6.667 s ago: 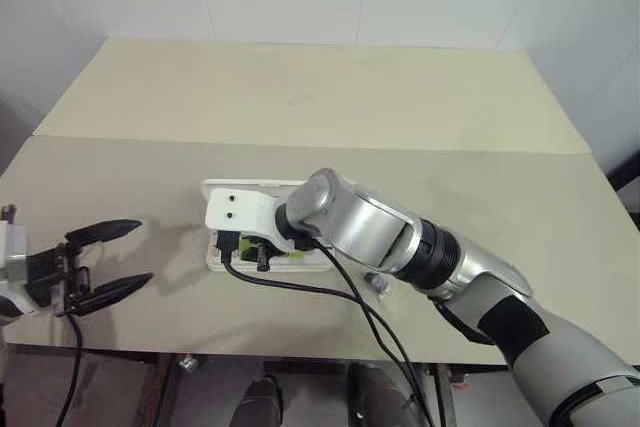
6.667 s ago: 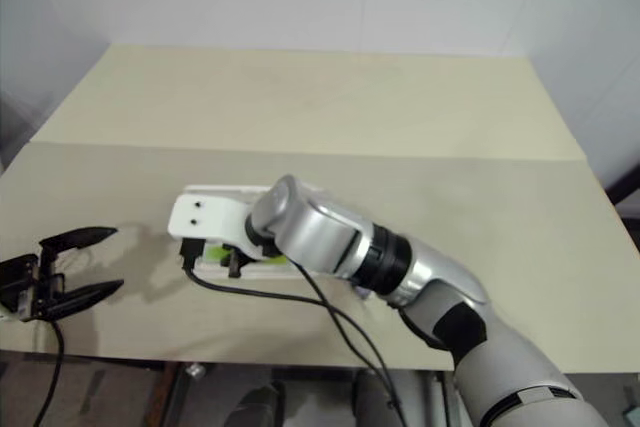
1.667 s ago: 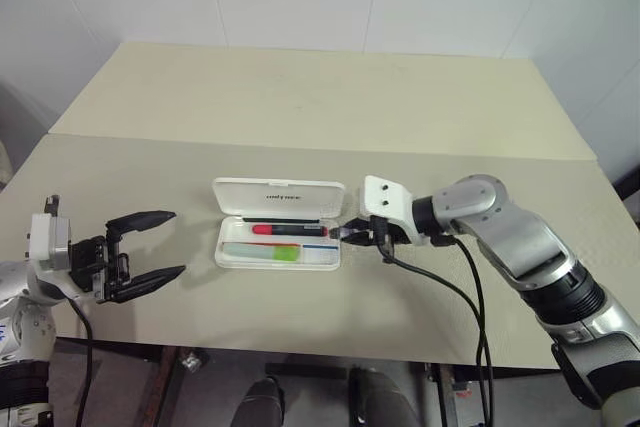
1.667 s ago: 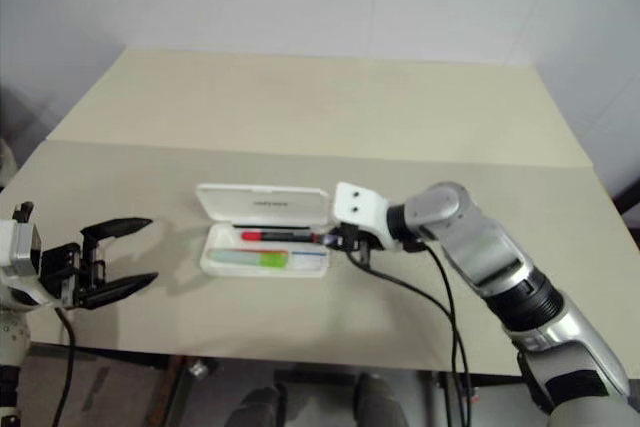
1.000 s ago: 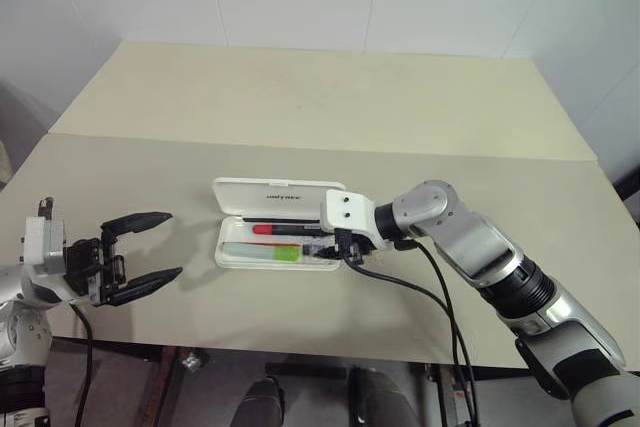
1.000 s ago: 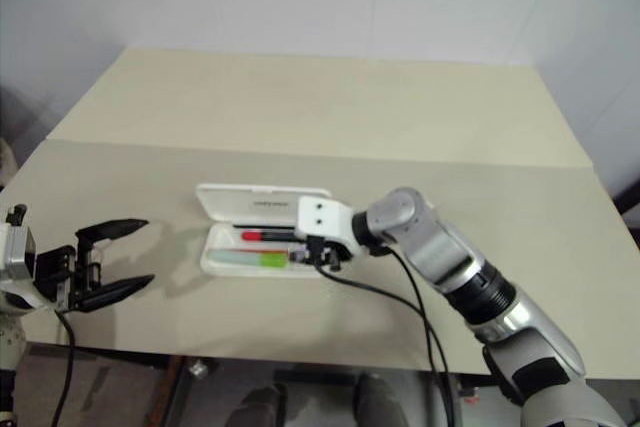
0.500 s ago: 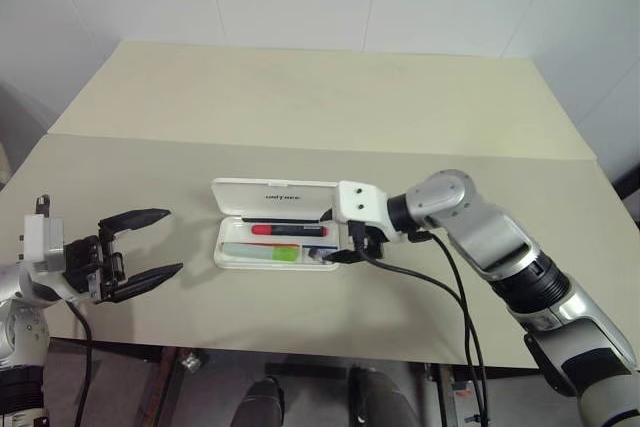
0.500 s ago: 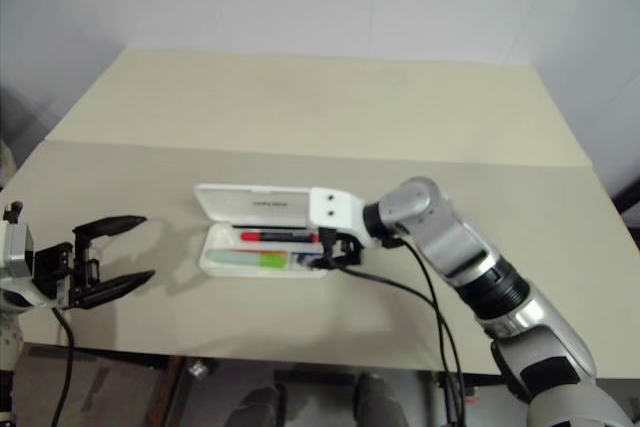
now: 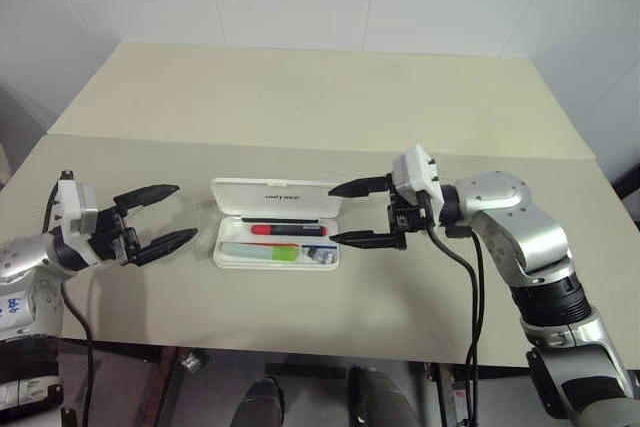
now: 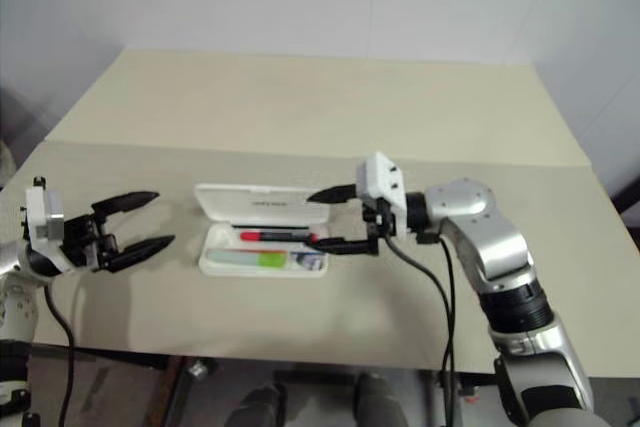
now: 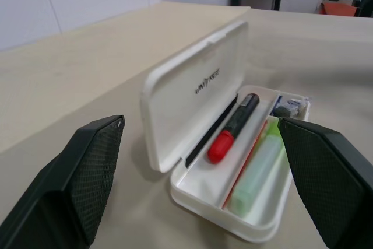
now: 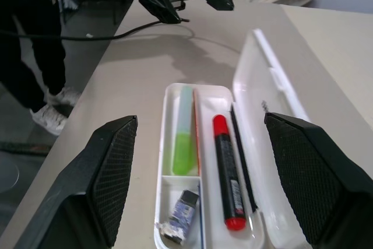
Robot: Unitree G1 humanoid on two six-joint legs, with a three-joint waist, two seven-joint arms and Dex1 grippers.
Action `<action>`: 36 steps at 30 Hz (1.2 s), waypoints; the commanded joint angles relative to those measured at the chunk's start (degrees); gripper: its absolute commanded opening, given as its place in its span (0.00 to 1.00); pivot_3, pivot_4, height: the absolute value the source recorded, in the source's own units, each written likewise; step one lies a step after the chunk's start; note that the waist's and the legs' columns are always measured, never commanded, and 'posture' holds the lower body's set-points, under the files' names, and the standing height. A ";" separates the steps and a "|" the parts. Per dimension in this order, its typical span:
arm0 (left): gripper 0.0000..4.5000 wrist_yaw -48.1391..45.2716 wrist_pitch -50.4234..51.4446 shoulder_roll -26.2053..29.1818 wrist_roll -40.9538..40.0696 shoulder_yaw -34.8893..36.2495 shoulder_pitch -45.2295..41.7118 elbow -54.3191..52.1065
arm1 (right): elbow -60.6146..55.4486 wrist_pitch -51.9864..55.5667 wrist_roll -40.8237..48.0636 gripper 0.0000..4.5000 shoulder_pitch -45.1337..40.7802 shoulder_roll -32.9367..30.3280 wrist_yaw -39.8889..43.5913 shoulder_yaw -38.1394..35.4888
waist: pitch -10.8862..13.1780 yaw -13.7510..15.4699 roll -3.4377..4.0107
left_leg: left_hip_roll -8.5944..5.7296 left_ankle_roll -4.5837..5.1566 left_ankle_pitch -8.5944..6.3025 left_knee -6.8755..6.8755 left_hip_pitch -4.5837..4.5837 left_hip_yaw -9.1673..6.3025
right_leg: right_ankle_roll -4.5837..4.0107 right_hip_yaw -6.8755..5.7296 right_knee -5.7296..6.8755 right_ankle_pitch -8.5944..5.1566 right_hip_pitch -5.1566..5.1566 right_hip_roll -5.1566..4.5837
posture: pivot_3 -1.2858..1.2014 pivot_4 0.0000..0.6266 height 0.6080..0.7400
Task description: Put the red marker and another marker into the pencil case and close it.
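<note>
Pencil case point(image 9: 277, 223) lid up, red marker point(image 9: 288, 230) and green marker point(image 9: 261, 251) inside, both end effectors spread, empty

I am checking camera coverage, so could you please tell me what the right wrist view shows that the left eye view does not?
Right wrist view alone: a person's legs beside the table. Left eye view alone: the right arm, near the case's right end. Both: the open pencil case holding the red marker, green marker and a small grey-purple lump, plus both open grippers.
</note>
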 commanded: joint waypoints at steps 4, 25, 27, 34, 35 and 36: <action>0.57 -2.77 -5.26 2.73 4.00 -1.53 -8.15 9.39 | 2.71 -4.54 0.58 1.00 -0.35 -1.31 1.41 -2.66 | 0.00 -0.04 0.01 | -0.01 0.00 0.00 -0.01 -0.01 0.01 | 0.02 0.01 -0.04 0.01 0.01 -0.01 | 0.52 0.24 1.00; 0.00 2.60 -26.58 0.44 30.52 -17.80 -42.17 51.31 | 6.59 -4.49 2.79 1.00 1.97 -6.00 3.74 -6.99 | 0.02 0.08 -0.01 | -0.05 0.01 -0.01 0.10 -0.14 0.01 | 0.19 0.00 0.12 0.03 -0.06 0.03 | 0.52 0.24 1.00; 0.00 1.91 -26.89 -1.10 31.86 -18.76 -44.06 52.15 | 7.46 -5.22 2.66 1.00 2.44 -6.69 4.68 -7.33 | 0.02 0.17 -0.02 | -0.06 0.01 -0.01 0.13 -0.17 0.00 | 0.22 0.00 0.12 0.02 -0.05 0.02 | 0.52 0.24 1.00; 0.00 -6.13 -27.44 -4.87 32.91 -19.92 -46.83 52.69 | 8.16 -5.88 5.87 1.00 4.30 -7.62 6.12 -10.86 | 0.04 -0.32 -0.02 | -0.07 0.01 -0.01 0.18 -0.26 0.01 | 0.28 0.01 0.13 0.05 -0.12 0.02 | 0.52 0.24 1.00; 0.00 -6.97 -27.48 -5.16 32.88 -19.92 -46.97 52.59 | 8.51 -6.46 6.36 1.00 4.64 -7.69 6.65 -11.48 | 0.03 -0.32 -0.02 | -0.06 0.01 -0.01 0.17 -0.27 0.01 | 0.27 0.01 0.15 0.05 -0.14 0.04 | 0.52 0.24 1.00; 0.00 -8.11 -27.51 -5.53 32.69 -19.85 -47.07 52.41 | 9.12 -6.92 6.56 1.00 4.63 -7.86 6.90 -12.03 | 0.04 -0.38 -0.02 | -0.05 0.02 -0.01 0.16 -0.26 0.01 | 0.26 0.01 0.16 0.03 -0.15 0.05 | 0.52 0.24 1.00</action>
